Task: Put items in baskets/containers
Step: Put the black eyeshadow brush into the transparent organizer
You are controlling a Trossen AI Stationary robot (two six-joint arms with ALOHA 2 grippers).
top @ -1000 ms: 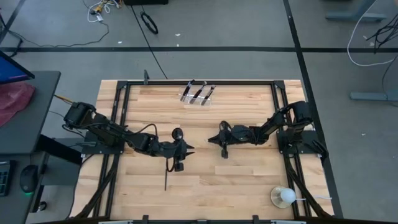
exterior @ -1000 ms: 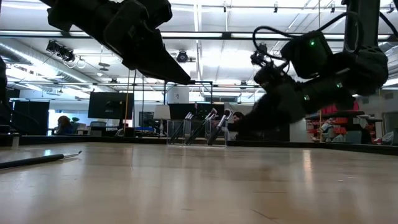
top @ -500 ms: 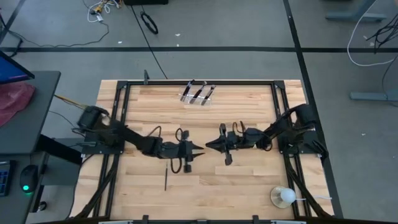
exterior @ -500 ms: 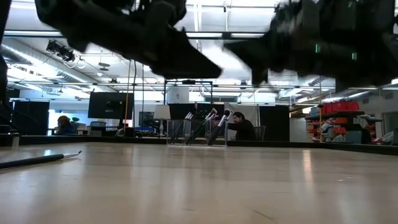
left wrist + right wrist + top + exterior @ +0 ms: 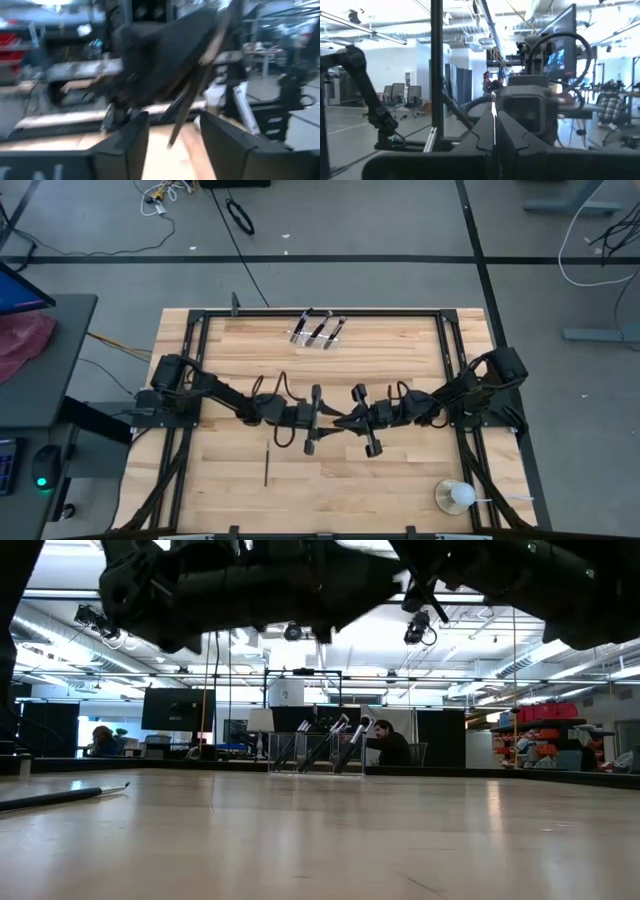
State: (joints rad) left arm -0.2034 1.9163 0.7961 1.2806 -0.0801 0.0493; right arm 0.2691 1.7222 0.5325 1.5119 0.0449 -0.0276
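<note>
Because the two arms meet nose to nose above the middle of the tabletop (image 5: 400, 480), this looks like a pass of one brush from arm to arm rather than a pick-up or a drop.

The right hand (image 5: 349, 423) has its fingers pressed together. In the left wrist view a thin dark brush (image 5: 192, 100) slants out of its tip, so it seems clamped on that handle. The stick points toward the other arm, most likely so that arm can take it by the free end.

The left hand (image 5: 324, 420) sits just beside it with its fingers (image 5: 132, 145) spread apart. The brush hangs in the gap between them, and I cannot tell whether it touches either one. By my reading the left hand holds nothing.

A clear holder (image 5: 318, 332) stands well apart from both hands, near the far edge of the tabletop, with three brushes leaning in it. A loose brush (image 5: 267, 465) lies flat on the wood near the left arm, not yet collected. A white ball (image 5: 458, 496) sits in the near right corner, away from the work.
</note>
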